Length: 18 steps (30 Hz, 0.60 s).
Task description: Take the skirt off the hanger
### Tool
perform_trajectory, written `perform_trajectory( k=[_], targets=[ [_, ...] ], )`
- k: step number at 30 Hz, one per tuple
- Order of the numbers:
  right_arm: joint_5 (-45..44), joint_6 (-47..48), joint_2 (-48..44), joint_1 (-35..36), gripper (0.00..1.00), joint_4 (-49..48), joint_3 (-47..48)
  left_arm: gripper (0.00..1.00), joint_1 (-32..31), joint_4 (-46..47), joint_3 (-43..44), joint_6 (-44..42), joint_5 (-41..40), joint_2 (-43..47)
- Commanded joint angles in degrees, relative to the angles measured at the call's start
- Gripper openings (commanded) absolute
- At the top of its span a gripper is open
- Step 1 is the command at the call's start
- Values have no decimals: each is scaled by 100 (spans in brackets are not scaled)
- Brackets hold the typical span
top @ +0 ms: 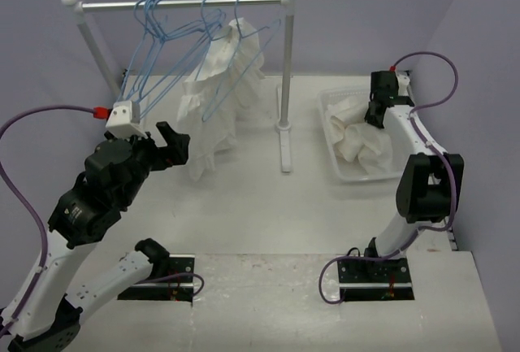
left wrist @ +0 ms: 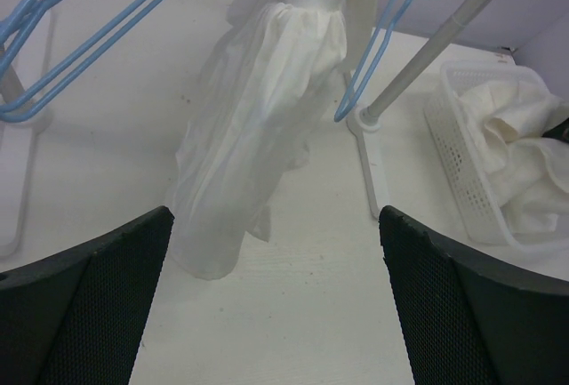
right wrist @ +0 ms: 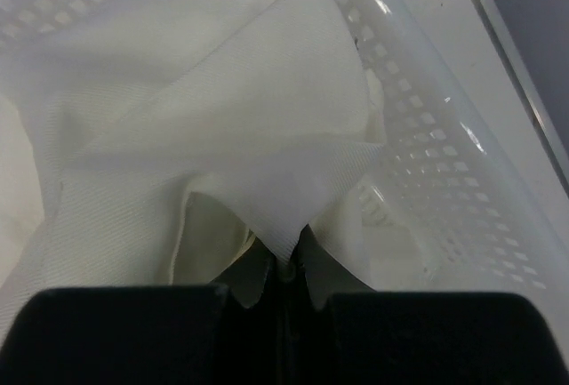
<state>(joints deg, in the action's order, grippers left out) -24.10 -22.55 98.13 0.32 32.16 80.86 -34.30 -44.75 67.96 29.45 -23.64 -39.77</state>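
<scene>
The skirt (top: 357, 136) is a broad, crumpled white cloth lying in the clear plastic basket (top: 335, 165) at the right; it is off the hangers. My right gripper (top: 376, 112) reaches down into the basket and is shut on a fold of the skirt (right wrist: 222, 118), pinched between its fingertips (right wrist: 286, 256). The basket wall (right wrist: 444, 180) is just to its right. My left gripper (top: 175, 145) is open and empty (left wrist: 276, 216), high over the table, facing the rack. The skirt also shows at the far right of the left wrist view (left wrist: 524, 163).
A longer, narrower white garment (top: 213, 112) hangs from a blue hanger on the rail, its ends near the table (left wrist: 258, 118). Several empty blue hangers (top: 162, 35) hang to its left. The rack's right post (top: 284, 67) and foot (left wrist: 369, 172) stand between garment and basket.
</scene>
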Motion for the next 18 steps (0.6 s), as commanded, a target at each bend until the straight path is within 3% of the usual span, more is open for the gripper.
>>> perform_trajectory(
  k=[1, 3, 6, 7, 9, 10, 13, 18],
  targets=[
    [-44, -285, 171, -5, 3, -245, -307, 100, -15, 81, 506, -10, -281, -268],
    [19, -355, 233, -5, 8, -246, -404, 100, -15, 89, 735, -27, -352, -496],
    [63, -330, 137, 3, 27, -237, -466, 100, -15, 194, 876, -54, -352, -742],
    [98, -295, 102, -5, 49, -237, -466, 100, -15, 204, 963, -88, -369, -856],
    [168, -207, -91, 3, 69, -237, -440, 100, -15, 195, 1087, -98, -466, -980],
    [212, -180, -162, -5, 89, -202, -387, 100, -15, 186, 1218, -106, -571, -1093],
    [274, -224, -530, -5, 99, 114, -62, 100, -15, 186, 1499, -150, -633, -1366],
    [449, -66, -1408, -5, 99, 256, -52, 100, -15, 581, 1606, -686, -563, -1822]
  ],
)
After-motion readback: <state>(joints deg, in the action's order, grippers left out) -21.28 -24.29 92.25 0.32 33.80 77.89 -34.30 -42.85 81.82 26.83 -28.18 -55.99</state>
